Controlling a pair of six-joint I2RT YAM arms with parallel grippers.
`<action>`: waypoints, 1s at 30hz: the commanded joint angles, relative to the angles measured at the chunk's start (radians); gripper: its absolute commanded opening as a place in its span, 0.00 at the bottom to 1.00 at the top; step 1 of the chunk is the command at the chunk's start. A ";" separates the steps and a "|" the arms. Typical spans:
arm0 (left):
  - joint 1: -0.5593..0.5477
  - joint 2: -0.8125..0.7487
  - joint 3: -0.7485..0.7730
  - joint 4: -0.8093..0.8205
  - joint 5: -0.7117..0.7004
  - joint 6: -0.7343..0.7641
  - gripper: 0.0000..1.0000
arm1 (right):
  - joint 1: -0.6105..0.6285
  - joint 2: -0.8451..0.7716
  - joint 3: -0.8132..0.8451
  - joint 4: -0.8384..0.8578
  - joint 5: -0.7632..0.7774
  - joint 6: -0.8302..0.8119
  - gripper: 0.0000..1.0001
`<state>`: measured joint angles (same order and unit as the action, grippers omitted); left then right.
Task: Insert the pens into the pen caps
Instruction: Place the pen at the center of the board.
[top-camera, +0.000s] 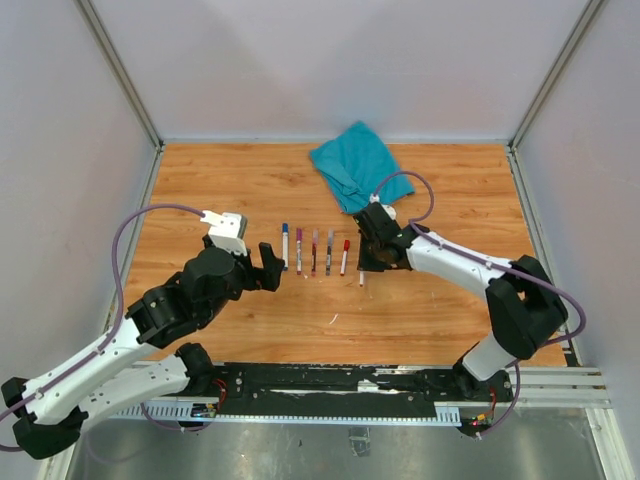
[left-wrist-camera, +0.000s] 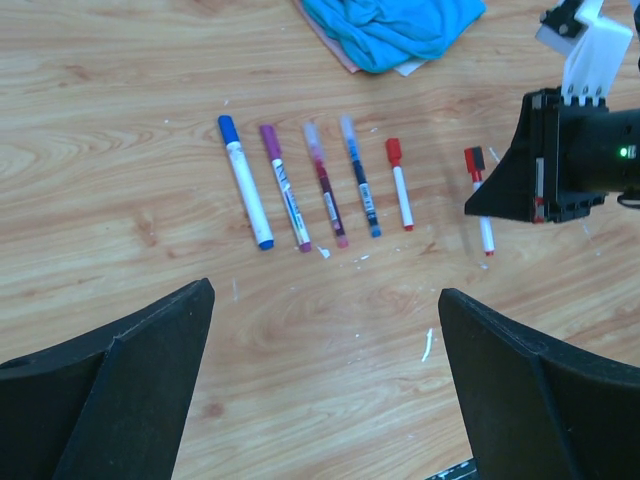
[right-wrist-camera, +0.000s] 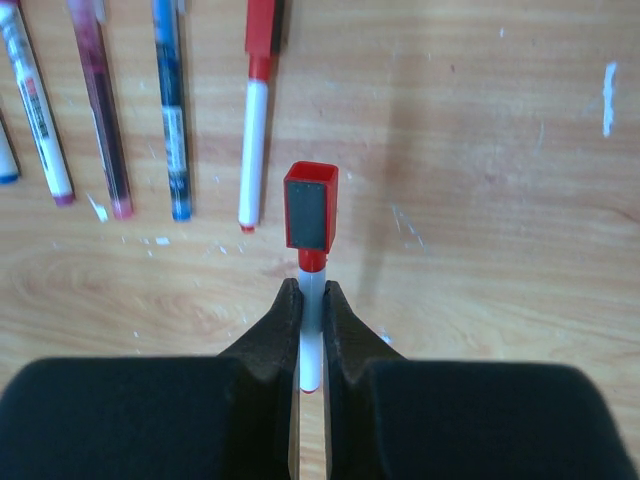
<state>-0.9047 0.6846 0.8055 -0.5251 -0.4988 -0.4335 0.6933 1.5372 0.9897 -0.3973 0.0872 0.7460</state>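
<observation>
- Wooden table (top-camera: 230, 190): five capped pens (top-camera: 313, 250) lie in a row mid-table, teal cloth (top-camera: 355, 165) behind them.
- Right hand (right-wrist-camera: 311, 295) pinches the white barrel of a sixth, red-capped pen (right-wrist-camera: 311, 215), just right of the row.
- Left hand (left-wrist-camera: 325, 300) spread wide, empty, beside the row's left end.

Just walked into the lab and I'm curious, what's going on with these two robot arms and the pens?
The right pincer is shut on a red-capped pen, gripping its white barrel just to the right of a row of five pens lying side by side on the wooden table. Those five all look capped already. The left pincer is wide open and empty, hovering on the row's other side. A teal cloth lies farther back.
</observation>
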 joint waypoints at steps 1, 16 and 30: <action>0.007 -0.056 -0.027 -0.008 -0.035 0.027 1.00 | -0.020 0.101 0.116 -0.068 0.071 0.047 0.01; 0.007 -0.078 -0.038 0.010 -0.027 0.031 1.00 | -0.025 0.324 0.329 -0.211 0.188 0.057 0.01; 0.007 -0.088 -0.040 0.017 -0.028 0.035 1.00 | -0.025 0.387 0.355 -0.182 0.199 0.064 0.05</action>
<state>-0.9047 0.6037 0.7719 -0.5396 -0.5224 -0.4171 0.6914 1.9049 1.3140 -0.5735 0.2394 0.7902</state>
